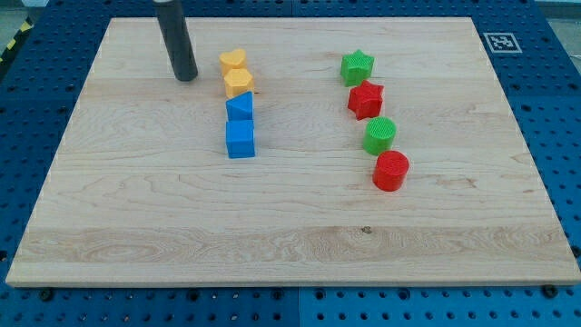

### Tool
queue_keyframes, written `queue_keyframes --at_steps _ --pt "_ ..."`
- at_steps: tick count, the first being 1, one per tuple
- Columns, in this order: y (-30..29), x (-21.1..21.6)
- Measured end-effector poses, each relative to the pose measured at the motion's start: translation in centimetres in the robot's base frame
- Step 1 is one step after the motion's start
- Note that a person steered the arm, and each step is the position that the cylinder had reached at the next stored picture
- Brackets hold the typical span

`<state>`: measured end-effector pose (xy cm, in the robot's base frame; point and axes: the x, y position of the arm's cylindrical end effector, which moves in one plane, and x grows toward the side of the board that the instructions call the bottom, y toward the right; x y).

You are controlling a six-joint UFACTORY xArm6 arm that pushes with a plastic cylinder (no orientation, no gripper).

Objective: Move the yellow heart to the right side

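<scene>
We start at the left, where our dark rod comes down from the view's top, and my tip (185, 76) rests on the wooden board (136, 209) in its far left part. We carry no claw at all, so there is nothing to be wide, narrow or holding; the rod simply ends in a blunt round end.

Just to the right of my tip, apart from it, sits the yellow heart (233, 62). It is a small orange-yellow block with 2 rounded lobes on top and a flat upper face, lying in the far part of the board, left of the middle. It heads a column of 4 blocks. Touching it on the near side is a second yellow block (239, 83), whose shape is a hexagon. Next comes a blue block (240, 106) with slanted upper edges, then a blue cube (241, 139).

Further right, a second column of 4 runs from far to near: a green star (357, 66), a red star (365, 99), a ribbed green round block (379, 134) and a red cylinder (391, 170).

The board is pale wood with long grain lines. It lies on a blue perforated table (545, 54), and a black-and-white square marker (500, 41) sits by the board's far right corner.
</scene>
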<state>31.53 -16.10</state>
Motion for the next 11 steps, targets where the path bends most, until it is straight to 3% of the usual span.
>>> queue_keyframes --at_steps 8,9,10,11 --pt "5.2 -1.0" --pt "3.8 -3.2" --pt "2.4 -7.9" --pt "2.4 -8.3"
